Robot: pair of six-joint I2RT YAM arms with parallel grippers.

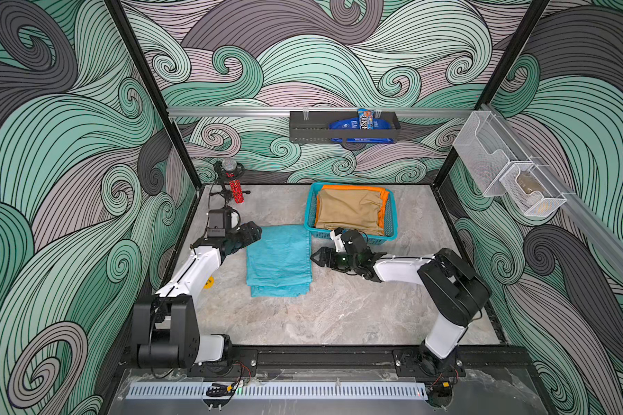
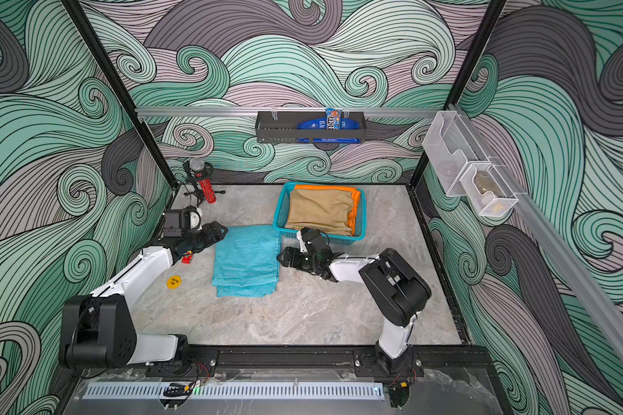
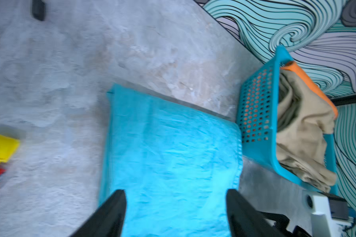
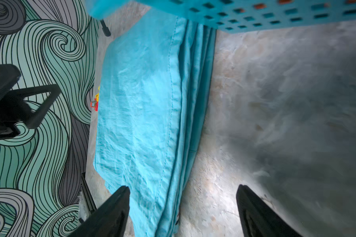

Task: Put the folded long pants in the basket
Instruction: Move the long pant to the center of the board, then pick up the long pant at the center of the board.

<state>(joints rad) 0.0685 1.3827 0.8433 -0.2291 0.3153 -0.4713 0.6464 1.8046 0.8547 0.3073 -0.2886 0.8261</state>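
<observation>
Left wrist view: left end effector (image 3: 175, 190) apart at teal pants (image 3: 169, 147); right end effector (image 4: 183, 186) apart, arm low.

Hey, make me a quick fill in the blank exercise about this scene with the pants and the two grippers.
1. The tan pants lie on top of the orange pants, both inside the ____.
2. The teal pants lie flat on the ____, between the two grippers.
3. The left gripper and the right gripper both stand ____, holding nothing.

Missing words: basket; table; open.
</observation>
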